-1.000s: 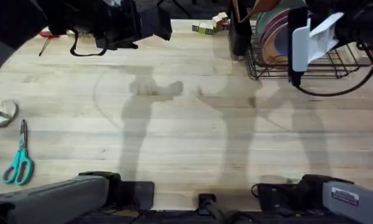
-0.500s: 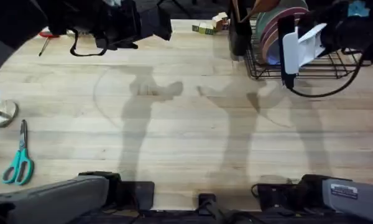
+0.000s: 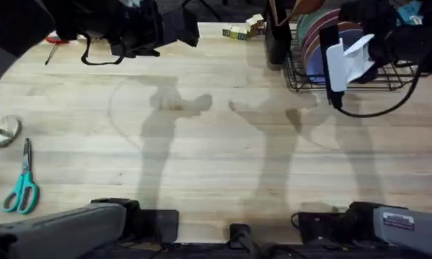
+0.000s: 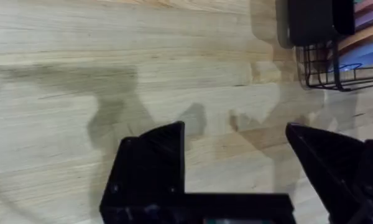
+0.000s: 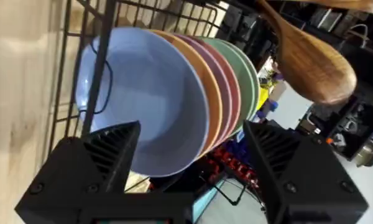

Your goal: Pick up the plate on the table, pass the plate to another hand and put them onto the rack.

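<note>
The plate [image 5: 146,102], light blue and glossy, stands upright in the rack [image 3: 360,75] at the far right of the table [image 3: 216,144]. It is the front one in a row of plates: directly behind it comes an orange plate [image 5: 205,102], then pinkish and red ones, then a green plate [image 5: 245,71], all packed close together. A black wire of the rack crosses the front of the blue plate. A wooden spoon [image 5: 308,59] sticks out above the row. The right gripper [image 5: 189,155] is just in front of the blue plate with its fingers spread wide, and it grips nothing (the plate shows in the gap between them). The left gripper [image 4: 242,155] hangs over bare wood, its fingers also spread apart and empty. At the left edge of the table lie teal scissors [image 3: 21,188], well apart from the rack. A dark container [image 3: 277,36] stands touching the left side of the rack.
</note>
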Available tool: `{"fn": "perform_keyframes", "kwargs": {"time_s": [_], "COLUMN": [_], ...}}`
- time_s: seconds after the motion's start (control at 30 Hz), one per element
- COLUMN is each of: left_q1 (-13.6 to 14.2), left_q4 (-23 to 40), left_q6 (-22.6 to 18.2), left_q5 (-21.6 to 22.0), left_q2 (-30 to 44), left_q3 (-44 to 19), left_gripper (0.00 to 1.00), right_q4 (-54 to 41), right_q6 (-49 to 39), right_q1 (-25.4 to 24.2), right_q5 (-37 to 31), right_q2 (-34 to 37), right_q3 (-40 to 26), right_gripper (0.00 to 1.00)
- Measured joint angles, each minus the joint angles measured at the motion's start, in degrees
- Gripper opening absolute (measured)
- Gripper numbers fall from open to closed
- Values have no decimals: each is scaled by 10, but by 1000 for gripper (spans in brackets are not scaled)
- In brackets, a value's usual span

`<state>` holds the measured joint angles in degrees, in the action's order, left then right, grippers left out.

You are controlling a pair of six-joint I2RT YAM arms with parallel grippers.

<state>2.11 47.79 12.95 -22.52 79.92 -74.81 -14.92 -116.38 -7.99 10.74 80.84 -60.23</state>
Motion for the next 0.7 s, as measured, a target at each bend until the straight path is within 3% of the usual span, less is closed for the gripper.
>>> {"fn": "perform_keyframes", "kwargs": {"time_s": [0.2, 0.4, 0.7], "left_q1": [0, 0, 0], "left_q4": [0, 0, 0], "left_q6": [0, 0, 0], "left_q5": [0, 10, 62], "left_q2": [0, 0, 0], "left_q3": [0, 0, 0], "left_gripper": [994, 993, 995], "right_q4": [-6, -22, -53], "right_q6": [16, 89, 361], "right_q1": [0, 0, 16], "right_q5": [0, 0, 0], "right_q2": [-18, -58, -129], "right_q3": [0, 0, 0], "right_gripper": [992, 992, 992]}}
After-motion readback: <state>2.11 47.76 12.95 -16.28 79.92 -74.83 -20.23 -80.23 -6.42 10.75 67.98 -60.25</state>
